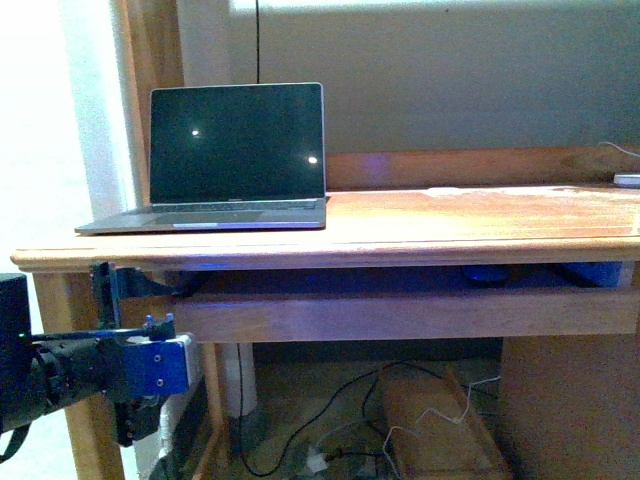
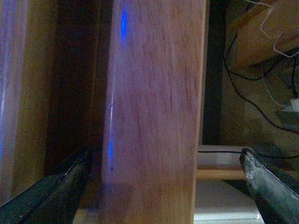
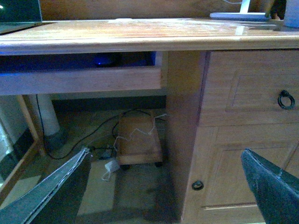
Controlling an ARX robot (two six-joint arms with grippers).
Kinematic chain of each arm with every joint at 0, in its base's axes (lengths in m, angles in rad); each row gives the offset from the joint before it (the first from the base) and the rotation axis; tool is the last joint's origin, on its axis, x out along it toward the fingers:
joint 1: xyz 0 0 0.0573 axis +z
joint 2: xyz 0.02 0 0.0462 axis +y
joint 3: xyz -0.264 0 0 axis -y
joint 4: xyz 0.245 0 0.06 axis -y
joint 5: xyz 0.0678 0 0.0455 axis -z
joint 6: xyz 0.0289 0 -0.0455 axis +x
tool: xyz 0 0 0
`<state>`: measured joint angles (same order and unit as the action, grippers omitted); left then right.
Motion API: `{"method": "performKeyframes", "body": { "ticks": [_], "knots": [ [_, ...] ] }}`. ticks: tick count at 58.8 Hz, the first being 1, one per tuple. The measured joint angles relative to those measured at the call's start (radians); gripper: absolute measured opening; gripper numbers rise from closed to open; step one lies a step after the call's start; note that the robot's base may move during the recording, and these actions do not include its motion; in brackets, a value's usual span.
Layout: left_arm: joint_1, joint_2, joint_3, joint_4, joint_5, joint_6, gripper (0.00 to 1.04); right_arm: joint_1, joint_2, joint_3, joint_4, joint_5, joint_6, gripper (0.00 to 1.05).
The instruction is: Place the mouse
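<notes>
A small dark dome that looks like the mouse (image 3: 105, 60) lies in the shadowed pull-out shelf under the desktop. In the front view it shows as a dark oval, the mouse (image 1: 487, 273). My left gripper (image 1: 125, 350) hangs low at the desk's left end, turned on its side and open. In its wrist view the left gripper (image 2: 166, 158) straddles the shelf's wooden front rail (image 2: 154, 116) without touching it. My right gripper (image 3: 166, 158) is open and empty, low in front of the desk's cupboard, well below the mouse. It is out of the front view.
An open laptop (image 1: 238, 160) stands on the wooden desk (image 1: 450, 225) at the left. A white object (image 1: 627, 180) sits at the far right. Below are cables, a wooden box (image 1: 440, 420), a drawer ring handle (image 3: 286, 99) and a door knob (image 3: 197, 185).
</notes>
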<state>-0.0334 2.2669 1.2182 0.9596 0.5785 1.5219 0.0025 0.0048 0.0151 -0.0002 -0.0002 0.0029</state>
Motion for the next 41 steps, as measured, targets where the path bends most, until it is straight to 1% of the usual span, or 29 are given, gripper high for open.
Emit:
{"method": "performKeyframes", "body": {
  "ticks": [19, 23, 27, 34, 41],
  "knots": [
    [0.010, 0.067, 0.067, -0.013, 0.005, 0.001, 0.97, 0.000, 0.000, 0.000, 0.000, 0.000, 0.000, 0.97],
    [0.015, 0.067, 0.068, -0.045, 0.004, 0.000, 0.97, 0.000, 0.000, 0.000, 0.000, 0.000, 0.000, 0.97],
    [0.015, 0.048, 0.063, -0.107, -0.007, -0.015, 0.97, 0.000, 0.000, 0.000, 0.000, 0.000, 0.000, 0.97],
    [0.004, -0.022, 0.046, -0.294, -0.037, -0.095, 0.97, 0.000, 0.000, 0.000, 0.000, 0.000, 0.000, 0.97],
    [-0.002, -0.116, 0.010, -0.512, -0.010, -0.181, 0.97, 0.000, 0.000, 0.000, 0.000, 0.000, 0.000, 0.97]
  ]
}}
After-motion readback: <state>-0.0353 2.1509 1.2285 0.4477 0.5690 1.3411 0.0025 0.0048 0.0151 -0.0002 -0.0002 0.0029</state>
